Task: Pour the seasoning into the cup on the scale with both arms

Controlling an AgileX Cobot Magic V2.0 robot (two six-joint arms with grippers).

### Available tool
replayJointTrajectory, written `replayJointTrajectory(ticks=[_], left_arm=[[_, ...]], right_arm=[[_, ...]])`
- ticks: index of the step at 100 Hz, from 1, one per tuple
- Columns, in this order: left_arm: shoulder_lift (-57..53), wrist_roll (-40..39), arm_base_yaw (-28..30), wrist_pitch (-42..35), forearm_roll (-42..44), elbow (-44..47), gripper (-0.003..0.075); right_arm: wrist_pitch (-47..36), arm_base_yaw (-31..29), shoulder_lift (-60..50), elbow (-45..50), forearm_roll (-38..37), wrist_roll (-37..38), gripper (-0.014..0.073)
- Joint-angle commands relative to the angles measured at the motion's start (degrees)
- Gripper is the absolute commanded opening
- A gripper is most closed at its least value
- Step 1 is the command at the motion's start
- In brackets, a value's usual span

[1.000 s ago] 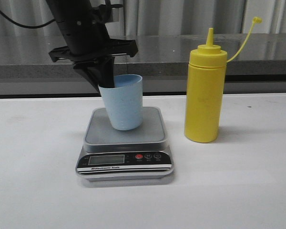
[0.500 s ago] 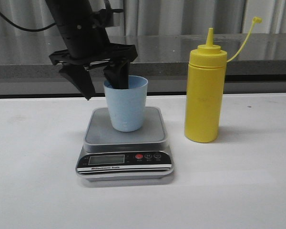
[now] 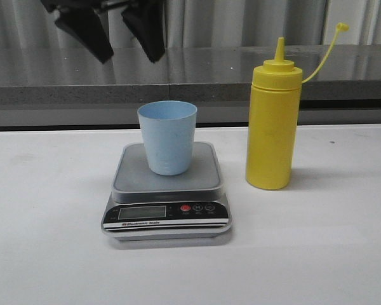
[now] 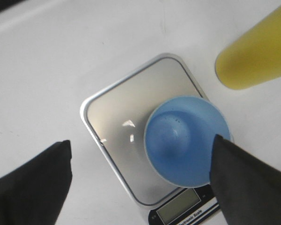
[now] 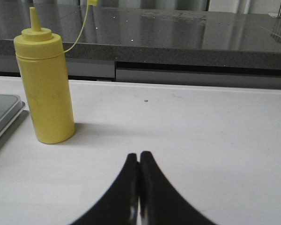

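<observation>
Light blue cup [image 3: 167, 138] stands upright on the silver scale [image 3: 167, 190]; yellow seasoning bottle [image 3: 274, 124] upright just beside.

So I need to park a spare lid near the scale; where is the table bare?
Bare table lies left of the scale, in front of its display, and right of the seasoning bottle, where the shut right gripper hovers. The strip between scale and bottle is narrow. The cup fills much of the platform; the open left gripper hangs above.

Left gripper [image 3: 112, 35] cut off by front view's top edge. Scale [image 5: 2, 115] mostly cropped in right wrist view. Display [image 3: 141, 213] digits unreadable.
</observation>
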Motion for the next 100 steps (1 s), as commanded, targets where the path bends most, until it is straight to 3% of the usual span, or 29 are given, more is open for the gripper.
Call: replayJointTrajectory(ticks=[1, 22, 43, 79, 100], left_arm=[[-6.1, 0.0, -0.4, -3.3, 2.0, -1.7, 0.0575], [-12.6, -0.1, 3.6, -4.7, 2.7, -0.4, 0.0574], [-20.9, -0.1, 10.4, -8.9, 2.7, 8.4, 0.0574], [-42.8, -1.4, 20.5, -26.1, 2.3, 37.7, 0.0565], [-59.0, -1.4, 21.9, -37.1, 2.3, 55.8, 0.0565]], right_arm=[[-4.8, -0.3, -1.2, -1.2, -0.8, -0.1, -0.0066], [-4.8, -0.3, -1.2, -1.2, -0.8, -0.1, -0.0066], [-4.8, -0.3, -1.2, -1.2, -0.8, -0.1, -0.0066], [-4.8, -0.3, -1.2, -1.2, -0.8, -0.1, -0.0066], [-4.8, -0.3, -1.2, -1.2, -0.8, -0.1, -0.0066]])
